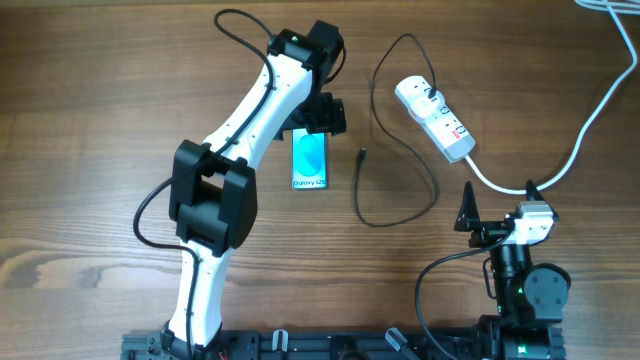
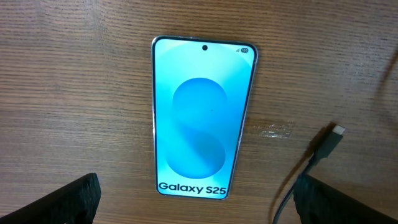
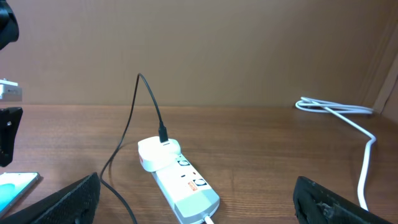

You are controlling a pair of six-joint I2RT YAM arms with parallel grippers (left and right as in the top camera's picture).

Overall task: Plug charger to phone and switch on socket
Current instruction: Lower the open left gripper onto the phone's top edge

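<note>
The phone lies flat on the table, its screen lit teal, "Galaxy S25" at its near end; it lies in the middle of the left wrist view. My left gripper hovers open above the phone's top end, empty. The charger's thin black cable loops from the socket to a small plug tip lying right of the phone, also in the left wrist view. The white socket lies at the back right with a white adapter in it. My right gripper is open and empty, near the front right.
The socket's thick white cord runs right and up off the table's far right corner; it also shows in the right wrist view. The left arm stretches across the left middle of the table.
</note>
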